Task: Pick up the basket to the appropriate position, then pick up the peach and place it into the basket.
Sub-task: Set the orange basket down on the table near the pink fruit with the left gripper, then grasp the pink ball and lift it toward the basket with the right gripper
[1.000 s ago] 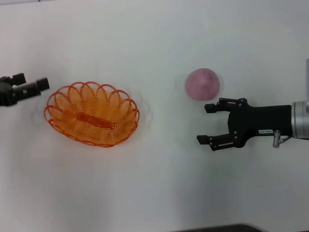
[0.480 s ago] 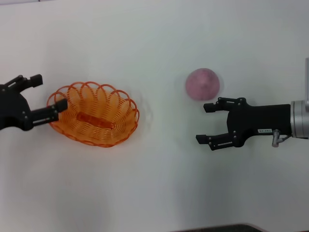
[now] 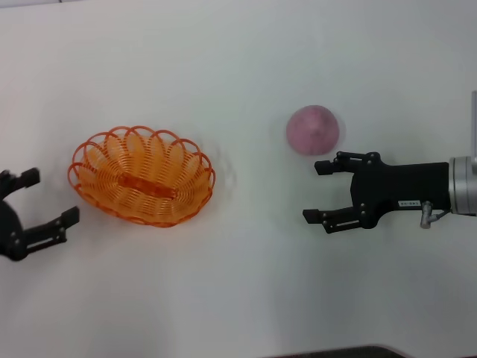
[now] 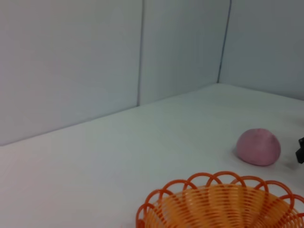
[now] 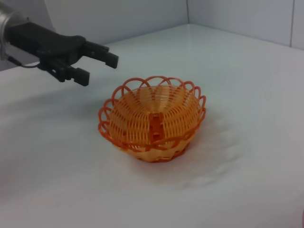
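Left hand (image 3: pixel 36 208) now off basket (image 3: pixel 141 176) rim, dropped nearer bench (image 3: pixel 246 67) front edge, beside basket's left end, fingers spread, holding nothing. Half second ago it straddled rim. Basket unmoved, upright on bench left of centre. Judgement: grasp attempt missed or is being re-lined; basket placement not done. Right hand (image 3: pixel 328 192) unchanged, spread, just beside peach (image 3: pixel 313 130), waiting.

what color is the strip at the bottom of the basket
Red-orange, darker than the weave around it; the strip shows best in the right wrist view.
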### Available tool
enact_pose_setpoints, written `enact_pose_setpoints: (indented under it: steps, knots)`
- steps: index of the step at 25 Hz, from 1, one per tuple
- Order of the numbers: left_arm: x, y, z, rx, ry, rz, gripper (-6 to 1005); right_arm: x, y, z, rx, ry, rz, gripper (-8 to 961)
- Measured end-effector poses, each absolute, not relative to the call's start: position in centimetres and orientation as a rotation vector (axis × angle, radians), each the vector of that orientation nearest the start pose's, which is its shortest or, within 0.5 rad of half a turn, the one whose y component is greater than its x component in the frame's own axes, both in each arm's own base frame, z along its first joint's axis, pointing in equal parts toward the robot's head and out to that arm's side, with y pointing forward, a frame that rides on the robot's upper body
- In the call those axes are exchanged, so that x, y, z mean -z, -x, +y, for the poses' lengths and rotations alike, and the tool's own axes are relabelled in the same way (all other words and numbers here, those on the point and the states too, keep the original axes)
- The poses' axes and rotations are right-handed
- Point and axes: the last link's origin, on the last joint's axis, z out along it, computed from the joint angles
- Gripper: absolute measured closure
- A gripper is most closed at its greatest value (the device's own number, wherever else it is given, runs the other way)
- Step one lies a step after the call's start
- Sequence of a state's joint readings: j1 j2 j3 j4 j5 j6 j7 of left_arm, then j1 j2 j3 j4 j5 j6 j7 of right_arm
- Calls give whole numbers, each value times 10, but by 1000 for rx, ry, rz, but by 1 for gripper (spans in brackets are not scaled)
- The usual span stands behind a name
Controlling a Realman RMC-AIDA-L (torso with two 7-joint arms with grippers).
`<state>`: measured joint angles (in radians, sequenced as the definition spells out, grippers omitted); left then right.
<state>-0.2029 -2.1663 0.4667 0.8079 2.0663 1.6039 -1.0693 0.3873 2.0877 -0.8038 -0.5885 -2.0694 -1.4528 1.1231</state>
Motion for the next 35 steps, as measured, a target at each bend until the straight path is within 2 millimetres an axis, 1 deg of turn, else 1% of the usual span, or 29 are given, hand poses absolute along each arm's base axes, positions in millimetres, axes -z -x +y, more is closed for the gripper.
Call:
enact_pose_setpoints:
  steps: [4, 6, 10, 14, 22, 24, 28, 31, 35]
  knots:
    - [-11, 355, 214, 581, 2451, -536, 61, 35, -318, 277, -429, 2805, 510, 7]
    - [-8, 356, 207, 588, 2457, -534, 61, 34, -318, 276, -428, 2805, 508, 6]
    - [-1, 357, 201, 590, 2495, -559, 61, 35, -319, 276, -429, 2804, 510, 6]
    - [7, 357, 199, 597, 2520, -584, 62, 34, -319, 276, -427, 2803, 508, 6]
    - [6, 356, 201, 609, 2514, -578, 62, 33, -317, 279, -434, 2794, 508, 7]
    - [6, 355, 201, 610, 2513, -577, 62, 29, -316, 281, -466, 2772, 555, 7]
    - [6, 355, 202, 608, 2510, -581, 61, 13, -309, 288, -561, 2719, 721, 7]
    - [4, 355, 203, 610, 2507, -579, 61, -1, -301, 293, -623, 2692, 881, 6]
    - [3, 355, 204, 614, 2500, -579, 62, -12, -291, 301, -658, 2653, 1082, 7]
